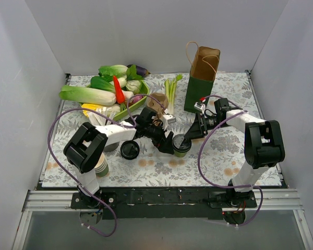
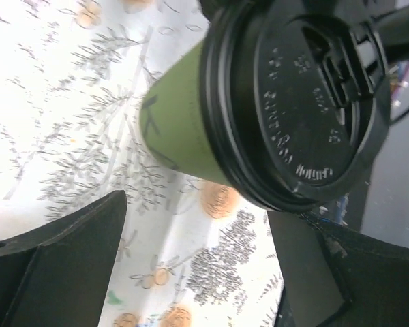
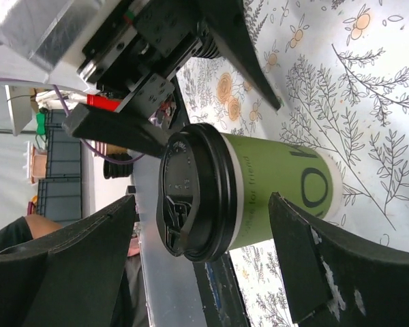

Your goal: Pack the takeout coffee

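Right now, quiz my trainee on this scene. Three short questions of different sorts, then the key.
1. True or false: the takeout coffee has its black lid on.
2. The paper bag is: A) lying flat, B) standing upright, C) hanging from the left gripper.
3. Fill in: the right gripper is ____ (open or shut), with the cup between its fingers.

Key: 1 true; 2 B; 3 open.

Bright even light, soft shadows; wrist foregrounds blurred.
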Motion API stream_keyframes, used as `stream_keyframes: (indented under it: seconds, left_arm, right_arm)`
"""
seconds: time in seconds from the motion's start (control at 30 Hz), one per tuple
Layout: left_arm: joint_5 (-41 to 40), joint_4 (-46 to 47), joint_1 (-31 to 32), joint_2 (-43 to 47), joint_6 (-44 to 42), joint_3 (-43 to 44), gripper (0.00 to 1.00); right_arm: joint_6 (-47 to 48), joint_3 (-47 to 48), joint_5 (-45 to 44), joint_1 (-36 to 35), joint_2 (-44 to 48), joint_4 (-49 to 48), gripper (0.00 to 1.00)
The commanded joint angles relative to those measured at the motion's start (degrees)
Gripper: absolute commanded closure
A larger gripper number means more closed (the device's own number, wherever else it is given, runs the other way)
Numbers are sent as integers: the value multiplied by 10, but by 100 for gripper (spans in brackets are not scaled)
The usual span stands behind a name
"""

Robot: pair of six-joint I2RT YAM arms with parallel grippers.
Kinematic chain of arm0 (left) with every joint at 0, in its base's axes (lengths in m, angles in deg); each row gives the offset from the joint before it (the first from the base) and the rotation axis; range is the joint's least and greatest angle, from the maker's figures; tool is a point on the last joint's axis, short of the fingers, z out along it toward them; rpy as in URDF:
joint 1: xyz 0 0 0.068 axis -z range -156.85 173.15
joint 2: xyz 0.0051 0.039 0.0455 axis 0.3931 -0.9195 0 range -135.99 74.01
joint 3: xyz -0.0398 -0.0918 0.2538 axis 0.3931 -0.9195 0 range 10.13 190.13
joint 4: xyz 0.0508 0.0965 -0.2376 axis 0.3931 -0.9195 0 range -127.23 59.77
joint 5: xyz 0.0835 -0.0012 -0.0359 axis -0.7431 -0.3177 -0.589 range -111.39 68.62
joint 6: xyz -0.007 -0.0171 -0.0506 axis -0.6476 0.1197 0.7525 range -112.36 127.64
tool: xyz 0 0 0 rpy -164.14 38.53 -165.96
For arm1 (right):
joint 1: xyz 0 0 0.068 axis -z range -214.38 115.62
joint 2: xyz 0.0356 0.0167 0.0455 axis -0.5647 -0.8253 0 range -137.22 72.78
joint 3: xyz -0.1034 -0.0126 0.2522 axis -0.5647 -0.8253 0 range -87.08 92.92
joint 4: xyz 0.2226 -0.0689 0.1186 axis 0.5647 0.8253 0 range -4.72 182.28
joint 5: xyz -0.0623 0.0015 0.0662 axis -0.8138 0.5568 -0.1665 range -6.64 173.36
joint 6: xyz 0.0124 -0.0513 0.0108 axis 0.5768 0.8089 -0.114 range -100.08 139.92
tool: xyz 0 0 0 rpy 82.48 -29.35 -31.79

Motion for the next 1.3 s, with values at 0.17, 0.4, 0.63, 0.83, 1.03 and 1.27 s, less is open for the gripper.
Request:
stream_keyframes:
  seconds: [0.17,0.4,0.63,0.83,1.03,1.27]
  left_arm:
    - [-98,-15,-39,6,-16,57,16]
    - [44,-48,-62,56,40,6,12]
    - [92,-6,-85,52,122,7,11]
    - [138,57,-98,15,207,46,9]
    - [130,109,-99,-19,267,72,9]
    - [117,152,-94,-62,320,89,10]
  right_arm:
    - [-24,-60,13,6,66,-22,14]
    - [-18,-54,-1,27,67,-7,14]
    - [-21,-11,-9,30,21,-10,14]
    - [-33,0,3,30,1,-17,13]
    - [-20,-25,8,26,19,-9,12]
    - [-38,-77,10,3,38,-38,11]
